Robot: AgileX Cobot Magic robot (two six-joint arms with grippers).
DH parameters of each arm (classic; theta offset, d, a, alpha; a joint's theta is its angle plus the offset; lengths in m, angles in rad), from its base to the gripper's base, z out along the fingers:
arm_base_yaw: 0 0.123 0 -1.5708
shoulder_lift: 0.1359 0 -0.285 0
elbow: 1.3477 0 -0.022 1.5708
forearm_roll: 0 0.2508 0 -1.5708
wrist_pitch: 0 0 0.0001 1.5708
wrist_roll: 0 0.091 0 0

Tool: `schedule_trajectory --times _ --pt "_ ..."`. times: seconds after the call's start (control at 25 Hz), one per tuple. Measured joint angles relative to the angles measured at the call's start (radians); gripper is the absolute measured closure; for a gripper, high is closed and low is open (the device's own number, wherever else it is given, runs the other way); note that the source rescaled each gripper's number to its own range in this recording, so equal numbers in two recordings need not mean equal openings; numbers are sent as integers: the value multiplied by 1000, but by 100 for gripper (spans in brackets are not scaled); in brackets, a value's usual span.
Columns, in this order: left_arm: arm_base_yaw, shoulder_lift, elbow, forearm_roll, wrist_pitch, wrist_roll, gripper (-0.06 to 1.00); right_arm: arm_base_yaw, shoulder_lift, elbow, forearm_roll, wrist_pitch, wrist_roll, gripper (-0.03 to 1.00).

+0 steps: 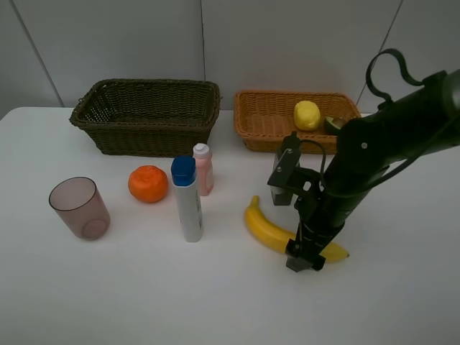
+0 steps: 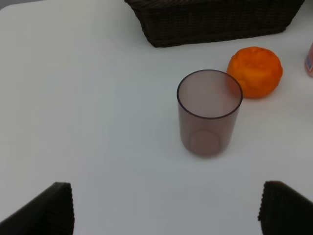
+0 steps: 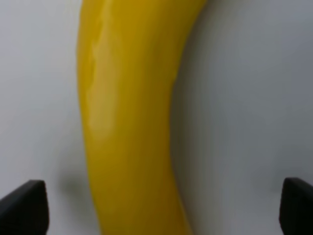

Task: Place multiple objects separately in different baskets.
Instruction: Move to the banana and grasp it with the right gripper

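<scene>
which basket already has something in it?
The orange-tan basket, the shallower one on the right: the lemon sits in it. The dark olive-brown basket on the left shows nothing inside from the high view.

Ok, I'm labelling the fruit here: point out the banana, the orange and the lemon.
banana (image 1: 262,228), exterior high view, exposed yellow body.
orange (image 1: 148,183), exterior high view, centre of its peel.
lemon (image 1: 306,115), exterior high view, centre of its skin.
</scene>
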Motion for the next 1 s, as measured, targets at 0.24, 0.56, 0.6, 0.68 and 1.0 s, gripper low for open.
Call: schedule_trajectory --times 0.24,0.56,0.6,0.68,1.0 --pt "0 0 0 0 0 0 -6 0 0 0 11 -18 0 14" --pt "0 0 0 0 0 0 -6 0 0 0 34 -7 0 37" --pt "0 0 0 0 0 0 -6 0 0 0 37 -3 0 41" --pt "0 0 0 0 0 0 -6 0 0 0 48 10 0 51" --pt "0 0 0 0 0 0 -6 0 0 0 125 32 -4 97"
